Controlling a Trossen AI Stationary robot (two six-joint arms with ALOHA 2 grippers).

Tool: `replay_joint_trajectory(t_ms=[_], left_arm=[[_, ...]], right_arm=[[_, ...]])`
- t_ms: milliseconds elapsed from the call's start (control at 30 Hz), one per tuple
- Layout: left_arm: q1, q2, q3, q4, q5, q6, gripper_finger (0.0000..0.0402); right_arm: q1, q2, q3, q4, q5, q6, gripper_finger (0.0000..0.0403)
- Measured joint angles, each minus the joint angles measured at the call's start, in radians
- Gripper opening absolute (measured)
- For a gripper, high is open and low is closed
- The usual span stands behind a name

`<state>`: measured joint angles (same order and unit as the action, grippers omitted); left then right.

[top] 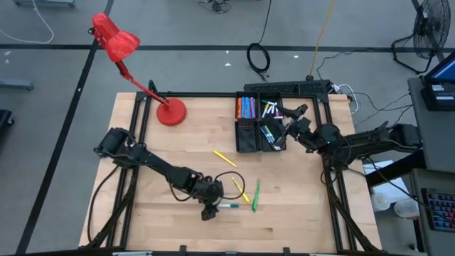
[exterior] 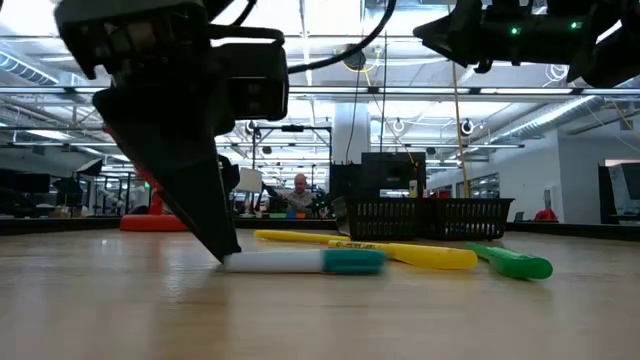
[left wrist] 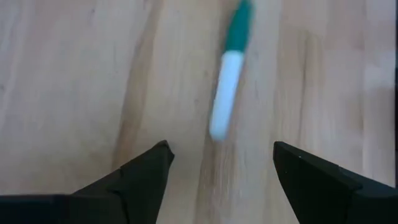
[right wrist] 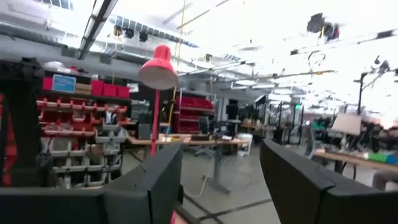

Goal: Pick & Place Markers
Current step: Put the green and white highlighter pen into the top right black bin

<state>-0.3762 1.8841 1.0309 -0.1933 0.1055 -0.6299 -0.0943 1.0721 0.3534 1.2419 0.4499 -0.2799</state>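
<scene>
The wooden table (top: pixel 185 135) carries everything here. At its far left stands a red desk lamp (top: pixel 117 44), its round base (top: pixel 170 112) resting on the wood well away from both arms. At the far middle sits a black tray (top: pixel 248 146) with four compartments, with coloured markers already lying in them.

The left arm reaches across the near half of the table, and its left gripper (top: pixel 208 210) is down at the table surface with the jaws spread wide and nothing between them. In the left wrist view its two dark fingers (left wrist: pixel 146 171) straddle bare wood, and the white marker with a teal cap (left wrist: pixel 227 74) lies just ahead of them, uncaught. From the low view one fingertip stands right at the white end of that marker (exterior: pixel 305 262).

The right gripper (top: pixel 290 117) hangs above the tray's right edge, jaws open and empty, level with the room beyond.

Loose markers lie close by on the wood: a green one (top: pixel 255 195) and a yellow one (top: pixel 240 188) just right of the left gripper, and another yellow one (top: pixel 225 158) farther toward the tray. A black cable loop (top: pixel 229 182) curls between them, near the left gripper.
</scene>
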Motion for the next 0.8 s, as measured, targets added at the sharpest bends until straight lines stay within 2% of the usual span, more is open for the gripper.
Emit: replay_joint_trajectory(t_ms=[167, 467, 633, 800], left_arm=[[0.017, 0.02, 0.0, -0.071, -0.105, 0.03, 0.0293], [-0.049, 0.016, -0.007, 0.079, -0.331, 0.66, 0.0294], [-0.054, 0.024, -0.01, 0.207, -0.352, 0.819, 0.0294], [-0.025, 0.036, -0.01, 0.247, -0.246, 0.856, 0.0294]], right_arm=[[-0.003, 0.0, 0.0, 0.042, -0.001, -0.055, 0.0203], [-0.004, 0.0, 0.0, 0.062, -0.005, -0.073, 0.0203], [-0.002, 0.001, 0.0, 0.028, -0.005, -0.046, 0.0203], [-0.002, 0.001, 0.0, -0.006, -0.006, -0.007, 0.0203]])
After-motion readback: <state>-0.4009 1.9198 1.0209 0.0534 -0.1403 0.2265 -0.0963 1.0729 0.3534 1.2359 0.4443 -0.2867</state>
